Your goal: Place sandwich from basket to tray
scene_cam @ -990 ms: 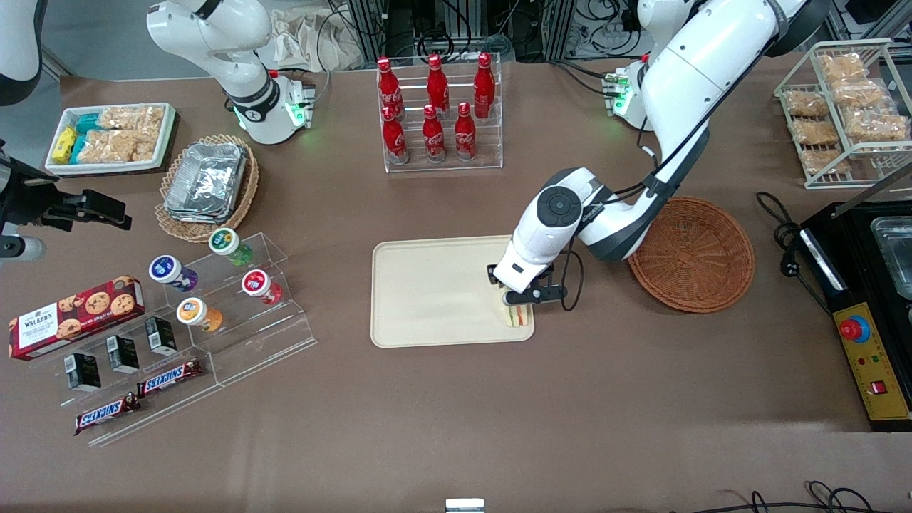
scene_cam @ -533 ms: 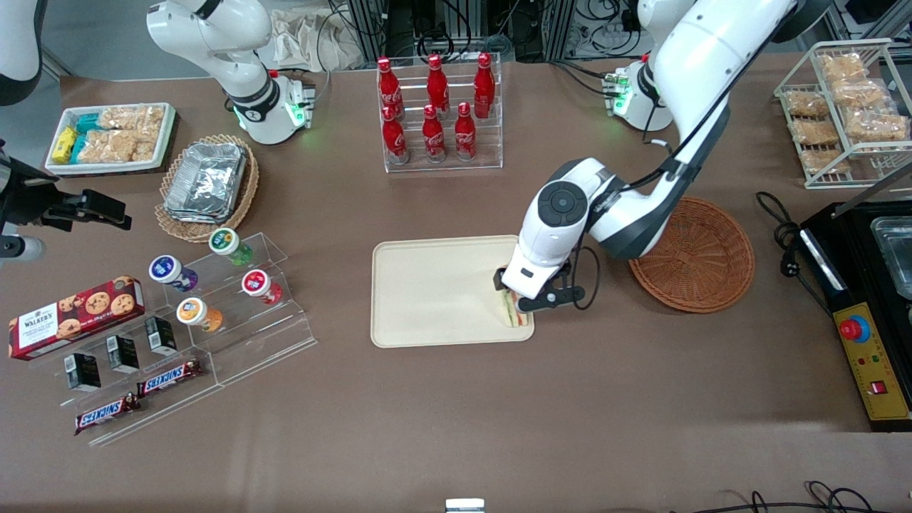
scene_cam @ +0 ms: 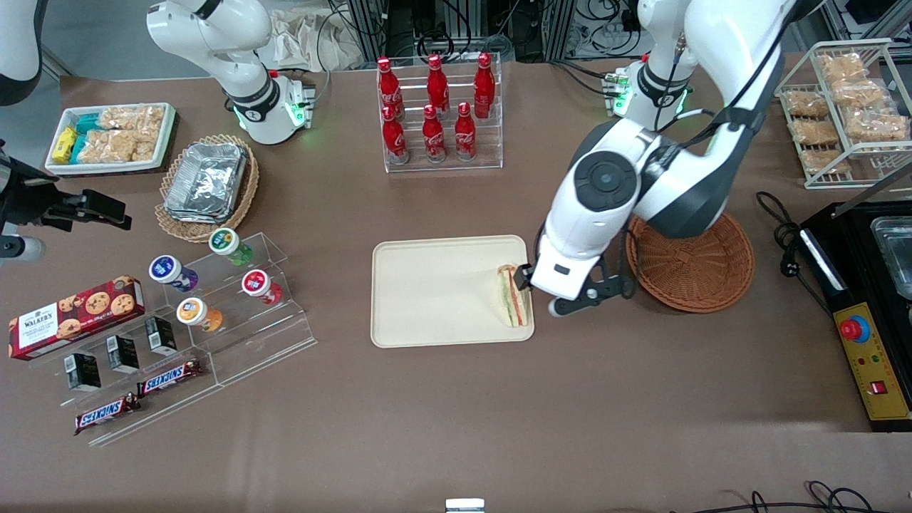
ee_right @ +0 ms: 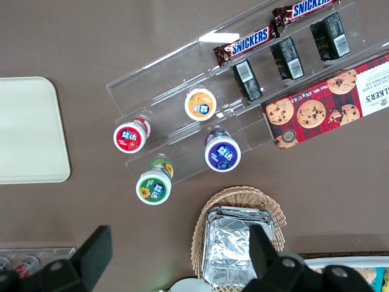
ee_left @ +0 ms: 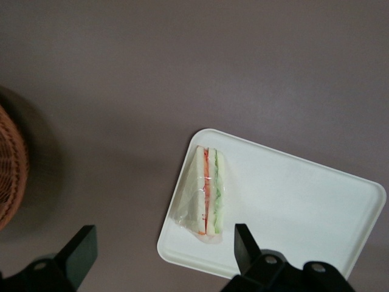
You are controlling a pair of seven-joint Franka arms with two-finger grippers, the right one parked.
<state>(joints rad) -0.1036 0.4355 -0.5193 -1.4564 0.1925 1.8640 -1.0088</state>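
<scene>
The sandwich (scene_cam: 514, 296), a pale wedge with red and green layers in clear wrap, lies on the cream tray (scene_cam: 434, 292), midway along the tray's edge nearest the reddish-brown basket (scene_cam: 702, 267). The basket holds nothing. My left gripper (scene_cam: 539, 293) is open and empty, raised above the tray's edge between the sandwich and the basket. In the left wrist view the sandwich (ee_left: 206, 191) lies on the tray (ee_left: 292, 201) below my spread fingers, the gripper (ee_left: 163, 249) well clear of it, with the basket's rim (ee_left: 9, 170) at the frame's edge. The tray also shows in the right wrist view (ee_right: 30, 131).
A rack of cola bottles (scene_cam: 438, 107) stands farther from the camera than the tray. A clear stepped display with yogurt cups (scene_cam: 235, 285) and a paler basket of foil trays (scene_cam: 206, 185) lie toward the parked arm's end. A wire snack rack (scene_cam: 844, 107) and a black machine (scene_cam: 869, 285) lie toward the working arm's end.
My gripper has let go of the sandwich, opened, and risen away toward the basket. The sandwich stays lying on the tray.
</scene>
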